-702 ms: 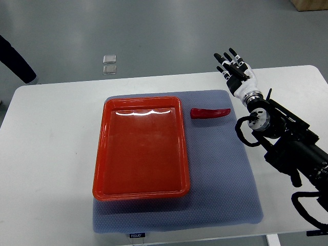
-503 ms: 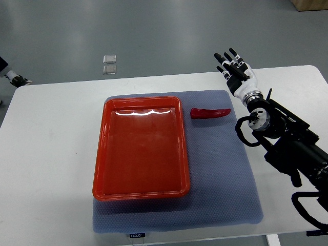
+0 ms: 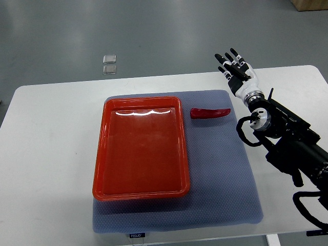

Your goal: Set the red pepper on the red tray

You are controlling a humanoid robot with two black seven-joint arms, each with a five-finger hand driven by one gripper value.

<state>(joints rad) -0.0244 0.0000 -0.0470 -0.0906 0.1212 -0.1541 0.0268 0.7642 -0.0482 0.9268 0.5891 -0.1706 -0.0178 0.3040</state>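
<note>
A single top view looks steeply down from the robot's own side of the work, facing away from it, so that the near edge of the white table runs along the bottom of the frame and grey floor fills the upper part. It stands far enough back to take in nearly the whole tabletop, with the blue mat and red tray near the centre. The right arm enters from the right edge, its right hand at the upper right.

Red pepper lies beside red tray; right hand spread, apart.
</note>
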